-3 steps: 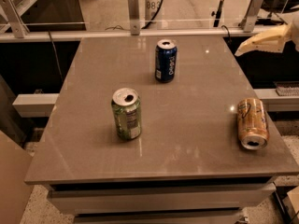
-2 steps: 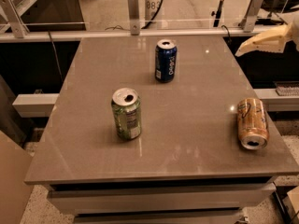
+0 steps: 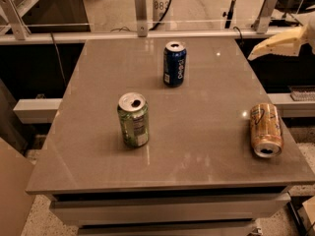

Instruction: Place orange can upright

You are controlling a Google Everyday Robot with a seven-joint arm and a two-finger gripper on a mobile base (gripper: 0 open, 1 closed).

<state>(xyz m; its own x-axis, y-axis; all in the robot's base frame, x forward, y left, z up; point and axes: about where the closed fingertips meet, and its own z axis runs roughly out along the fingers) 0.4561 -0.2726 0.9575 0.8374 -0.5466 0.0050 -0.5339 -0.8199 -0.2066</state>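
Grey-brown table [image 3: 206,151] with a glossy top fills most of the view, and its front edge sits above a stack of pale drawer-like tiers. Beyond the far edge runs a low transparent barrier held by metal posts [image 3: 141,14], with a light floor behind it.

The orange can [image 3: 266,130] lies on its side close to the right edge, nearer the front right corner than the far one. Its silver top with the opening faces the front edge, and its body runs roughly parallel to the right edge, leaving only a narrow strip of table between the can and that edge.

The green can [image 3: 133,120] stands upright left of centre, toward the front half. The dark blue can [image 3: 174,64] stands upright near the middle of the far edge. All three cans are well apart from one another. A broad open stretch of table lies between the green can and the orange can, and another runs along the front edge.

The gripper [image 3: 258,52], cream-coloured and tapering, reaches in from the right side of the view. It hangs off the table beside the far right corner, pointing toward the table and well apart from the orange can. Whether it stands wide or narrow cannot be told from this angle
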